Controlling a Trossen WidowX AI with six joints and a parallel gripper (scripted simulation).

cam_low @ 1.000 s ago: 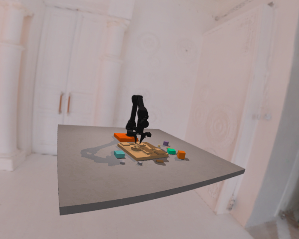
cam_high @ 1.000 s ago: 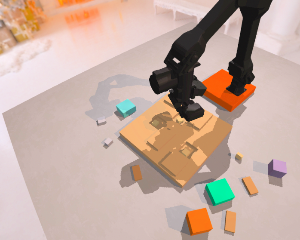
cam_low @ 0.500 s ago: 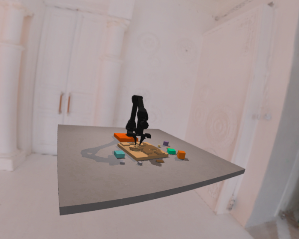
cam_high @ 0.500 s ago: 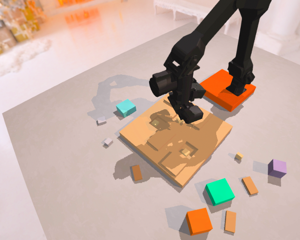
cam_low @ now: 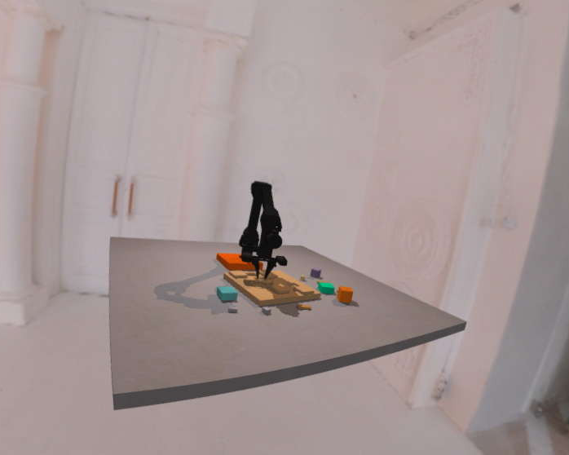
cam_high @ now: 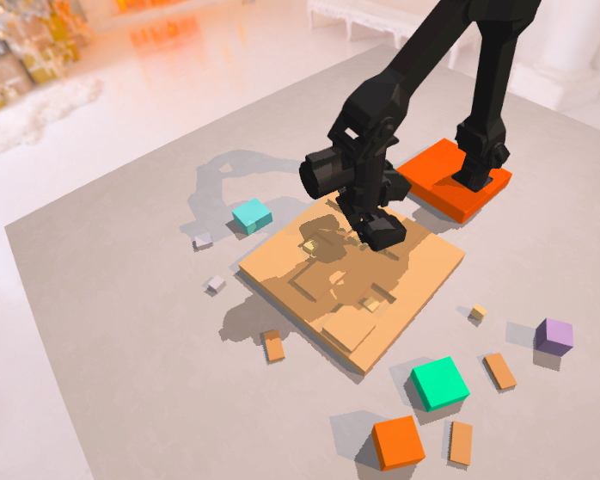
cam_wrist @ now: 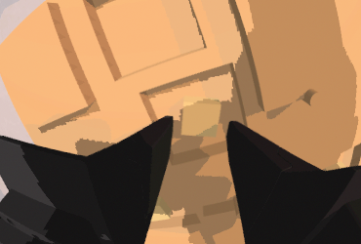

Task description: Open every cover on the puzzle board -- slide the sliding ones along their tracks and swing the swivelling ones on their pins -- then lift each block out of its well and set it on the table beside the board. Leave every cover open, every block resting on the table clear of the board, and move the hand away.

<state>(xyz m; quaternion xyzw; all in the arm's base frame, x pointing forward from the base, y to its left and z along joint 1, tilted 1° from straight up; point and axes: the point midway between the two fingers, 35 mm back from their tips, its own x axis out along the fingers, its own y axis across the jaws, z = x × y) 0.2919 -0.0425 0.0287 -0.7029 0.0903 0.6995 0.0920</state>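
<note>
The tan puzzle board (cam_high: 424,268) (cam_low: 294,293) (cam_wrist: 286,13) lies in the middle of the table. My gripper (cam_high: 375,243) (cam_low: 262,276) (cam_wrist: 200,127) hangs low over its far part, fingers partly apart with nothing between them. In the wrist view a small tan block (cam_wrist: 201,115) sits in a small well just beyond the fingertips, and a larger square well (cam_wrist: 149,25) behind it is empty. In the top view a small tan block (cam_high: 310,246) sits in a well left of the gripper and another one (cam_high: 370,304) sits nearer the front.
On the table lie a cyan block (cam_high: 252,215), a green block (cam_high: 439,383), an orange block (cam_high: 397,442), a purple block (cam_high: 554,336), a small tan block (cam_high: 478,311), two small lavender blocks (cam_high: 203,240) (cam_high: 216,283) and loose tan slats (cam_high: 273,345) (cam_high: 499,370) (cam_high: 460,442). The arm stands on an orange base (cam_high: 434,181).
</note>
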